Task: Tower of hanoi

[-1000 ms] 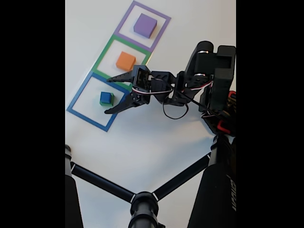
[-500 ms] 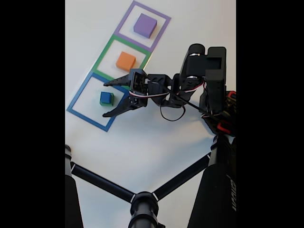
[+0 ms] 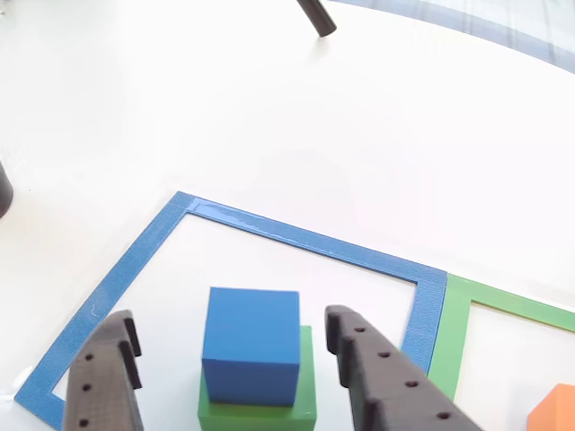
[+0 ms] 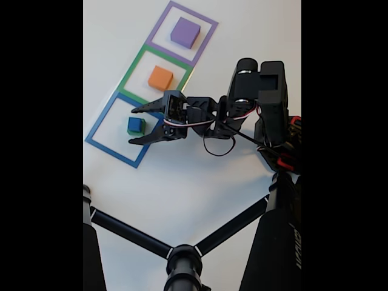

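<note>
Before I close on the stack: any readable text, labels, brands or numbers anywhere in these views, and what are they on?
Black tripod leg, lower right of the fixed view: pale lettering runs along it, too blurred to read.
Blue cube, green block, orange block, purple block: no markings.
Gripper: none.

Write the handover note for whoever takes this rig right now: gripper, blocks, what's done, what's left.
Gripper: open, empty, its fingers either side of the blue cube, not touching it.
Blocks: blue cube sits on the green block inside the blue square outline. Orange block lies alone in the green outline; purple block alone in the purple outline.
Done: nothing gripped at this moment.
Left: probably close on the blue cube and lift it off green, then go on with the moves.
</note>
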Motion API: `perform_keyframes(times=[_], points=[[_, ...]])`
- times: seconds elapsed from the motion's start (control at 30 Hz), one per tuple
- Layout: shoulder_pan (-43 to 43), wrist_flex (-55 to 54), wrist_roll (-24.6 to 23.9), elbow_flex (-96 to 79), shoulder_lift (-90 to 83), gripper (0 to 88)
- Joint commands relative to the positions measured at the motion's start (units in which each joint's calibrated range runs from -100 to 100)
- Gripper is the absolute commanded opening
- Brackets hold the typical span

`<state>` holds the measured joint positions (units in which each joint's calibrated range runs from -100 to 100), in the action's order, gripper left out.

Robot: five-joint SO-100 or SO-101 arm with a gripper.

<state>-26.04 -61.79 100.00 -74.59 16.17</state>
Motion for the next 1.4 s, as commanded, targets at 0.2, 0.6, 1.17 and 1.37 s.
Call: perform_keyframes(times=[0.2,0.6,1.17,1.37], points=[[-1.7,-1.4,0.0,1.0,0.4,15.2],[-3.1,-2.7,0.0,1.0,1.3,6.2],[-3.0,7.8,0.0,-0.5,-14.6,2.9],[1.5,37.8,0.0,-0.1,-38.6,2.6]])
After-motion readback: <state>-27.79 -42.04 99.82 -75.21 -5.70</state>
